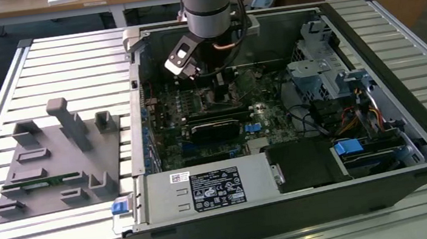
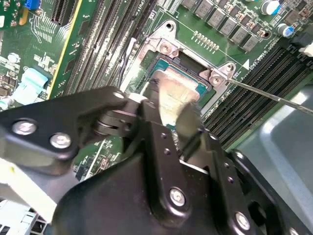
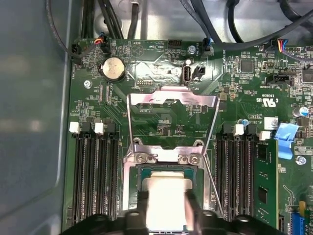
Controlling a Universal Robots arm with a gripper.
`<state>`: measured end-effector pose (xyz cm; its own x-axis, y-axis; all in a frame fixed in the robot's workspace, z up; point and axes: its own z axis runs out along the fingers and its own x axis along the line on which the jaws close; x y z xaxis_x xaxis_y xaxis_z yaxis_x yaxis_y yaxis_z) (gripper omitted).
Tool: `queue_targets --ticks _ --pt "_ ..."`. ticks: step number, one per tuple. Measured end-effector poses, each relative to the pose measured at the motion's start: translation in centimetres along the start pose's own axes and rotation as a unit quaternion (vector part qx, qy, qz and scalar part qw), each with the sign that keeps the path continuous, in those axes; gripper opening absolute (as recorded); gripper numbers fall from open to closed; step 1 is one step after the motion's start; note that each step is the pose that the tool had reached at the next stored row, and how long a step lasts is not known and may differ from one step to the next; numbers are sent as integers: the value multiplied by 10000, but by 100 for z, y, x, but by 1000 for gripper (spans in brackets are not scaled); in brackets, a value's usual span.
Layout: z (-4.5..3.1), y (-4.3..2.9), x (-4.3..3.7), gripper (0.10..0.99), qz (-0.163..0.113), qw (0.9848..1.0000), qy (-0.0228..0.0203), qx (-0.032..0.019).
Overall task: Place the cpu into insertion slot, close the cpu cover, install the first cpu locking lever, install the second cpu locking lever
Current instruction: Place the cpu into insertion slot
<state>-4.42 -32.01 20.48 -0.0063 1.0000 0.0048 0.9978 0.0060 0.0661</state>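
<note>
Item: cpu [image 3: 166,182] — small flat square chip, pale metal top.
Location: in the socket [image 2: 191,64], between the gripper's part-open fingers; fully seated or not, hard to tell.
The cpu cover [image 3: 139,99] lies folded back.
Handling: light, stiff, smooth-topped — likely fragile underneath (a judgement); hold by the edges only.

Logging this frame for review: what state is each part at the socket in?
cpu: resting in the open socket.
gripper: part open over the cpu, still closing.
cpu cover: swung open.
locking lever: unlatched.
</note>
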Motion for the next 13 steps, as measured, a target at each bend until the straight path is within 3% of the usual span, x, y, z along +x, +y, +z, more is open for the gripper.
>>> queue_targets --ticks 1,3,4,7,13 --pt "-2 4 -1 416 1 10000 7 12" --pt "-4 14 -1 302 1 10000 16 40" --pt "-5 19 -2 302 2 10000 17 55" --pt "-9 30 -2 122 2 10000 20 89" --pt "-33 33 -2 106 3 9999 22 126"
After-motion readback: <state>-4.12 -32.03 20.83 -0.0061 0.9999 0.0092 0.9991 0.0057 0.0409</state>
